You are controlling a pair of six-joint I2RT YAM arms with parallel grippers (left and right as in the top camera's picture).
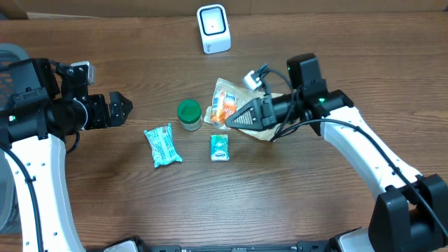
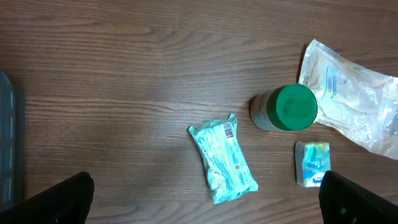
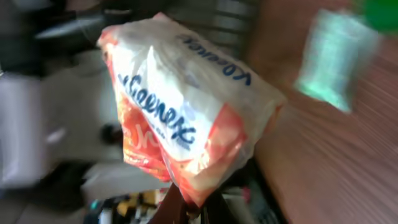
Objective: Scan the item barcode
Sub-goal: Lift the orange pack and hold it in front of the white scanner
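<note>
My right gripper point(image 1: 231, 120) is shut on one end of an orange and white Kleenex packet point(image 1: 223, 104), lifted above the middle of the table. In the blurred right wrist view the Kleenex packet point(image 3: 186, 112) fills the frame, pinched at its lower corner by the gripper point(image 3: 193, 208). The white barcode scanner point(image 1: 213, 29) stands at the table's far edge, apart from the packet. My left gripper point(image 1: 120, 108) hangs open and empty at the left; in its own view the gripper point(image 2: 208, 204) has its jaws wide apart, high above the table, well away from a teal packet point(image 2: 222, 160).
A green-lidded jar point(image 1: 189, 114), the teal packet point(image 1: 162, 145) and a small teal and white pack point(image 1: 220, 148) lie mid-table. The jar point(image 2: 287, 107) sits next to the clear wrapper point(image 2: 351, 99). A grey bin point(image 1: 7, 52) is at the left edge.
</note>
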